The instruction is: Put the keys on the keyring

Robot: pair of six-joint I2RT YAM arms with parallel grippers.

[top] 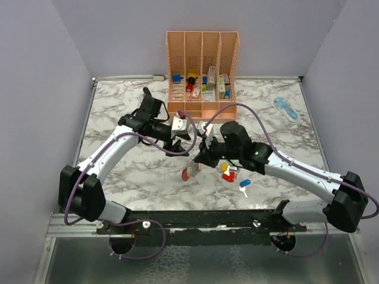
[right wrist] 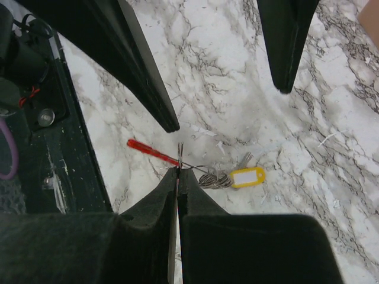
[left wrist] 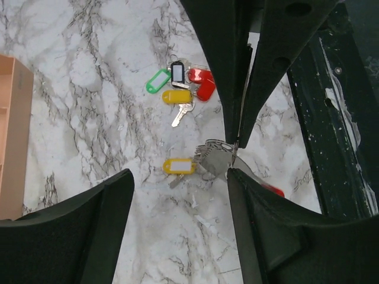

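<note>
The right gripper [right wrist: 179,170] pinches the keyring [right wrist: 214,180] tight. The left gripper [left wrist: 179,180] is open, holding nothing. I think it should close gently on the yellow key [left wrist: 179,166] while the keyring is held steady.

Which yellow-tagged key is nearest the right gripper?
The lone yellow-tagged key beside the keyring in the right gripper; the other yellow one lies farther off, beside a green tag.

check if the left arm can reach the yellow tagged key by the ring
Probably yes: the open left pincer hangs over the yellow tagged key, though the right pincer holding the keyring crowds it.
</note>
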